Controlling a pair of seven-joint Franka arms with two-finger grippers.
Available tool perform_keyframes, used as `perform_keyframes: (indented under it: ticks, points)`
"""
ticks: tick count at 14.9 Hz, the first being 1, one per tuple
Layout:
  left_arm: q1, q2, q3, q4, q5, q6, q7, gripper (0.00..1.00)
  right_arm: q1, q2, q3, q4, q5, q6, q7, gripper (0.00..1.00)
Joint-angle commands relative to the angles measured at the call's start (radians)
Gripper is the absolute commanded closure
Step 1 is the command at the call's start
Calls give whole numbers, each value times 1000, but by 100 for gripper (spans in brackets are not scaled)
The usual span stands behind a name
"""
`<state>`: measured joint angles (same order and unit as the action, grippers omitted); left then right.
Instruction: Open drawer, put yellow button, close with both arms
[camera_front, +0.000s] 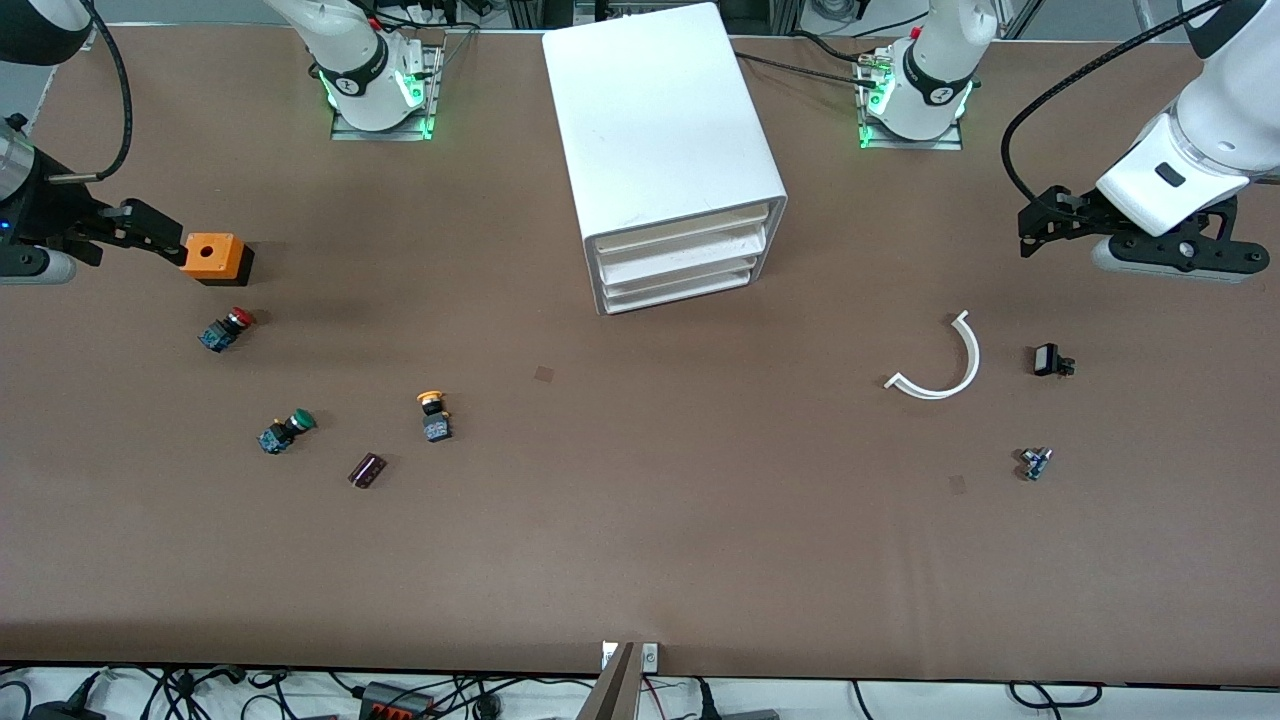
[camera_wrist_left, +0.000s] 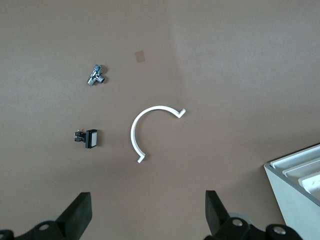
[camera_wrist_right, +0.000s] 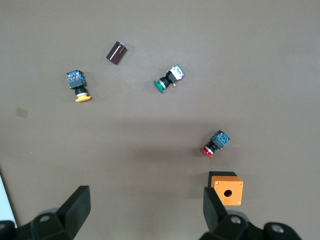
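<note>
The white cabinet (camera_front: 660, 130) stands at the table's middle, near the arms' bases, with its three drawers facing the front camera. The topmost drawer (camera_front: 682, 229) is shut. The yellow button (camera_front: 434, 414) lies on its side on the table, toward the right arm's end and nearer the front camera than the cabinet; it also shows in the right wrist view (camera_wrist_right: 78, 86). My right gripper (camera_front: 160, 235) is open and empty in the air beside an orange box; its fingers (camera_wrist_right: 76, 204) stand wide apart. My left gripper (camera_front: 1042, 222) is open and empty, up over the left arm's end of the table, its fingers (camera_wrist_left: 80, 212) wide apart.
An orange box (camera_front: 213, 257), a red-capped button (camera_front: 226, 329), a green-capped button (camera_front: 285, 431) and a dark cylinder (camera_front: 367, 470) lie toward the right arm's end. A white curved strip (camera_front: 942, 362), a small black switch (camera_front: 1050, 360) and a small metal part (camera_front: 1035, 463) lie toward the left arm's end.
</note>
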<state>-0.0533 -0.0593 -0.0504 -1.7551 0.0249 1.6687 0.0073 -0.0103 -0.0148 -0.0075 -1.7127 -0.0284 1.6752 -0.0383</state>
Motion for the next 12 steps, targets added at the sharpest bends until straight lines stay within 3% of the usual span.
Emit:
perform_keyframes:
  ticks: [1,12]
  points:
    - [1,-14,3,2,-17,-18,0,0,-7,-13,6,1,5,-2,-5,0]
    - [-2,-14,3,3,-17,-35,-10,0,-2,62,9,10,1,38,-5,0]
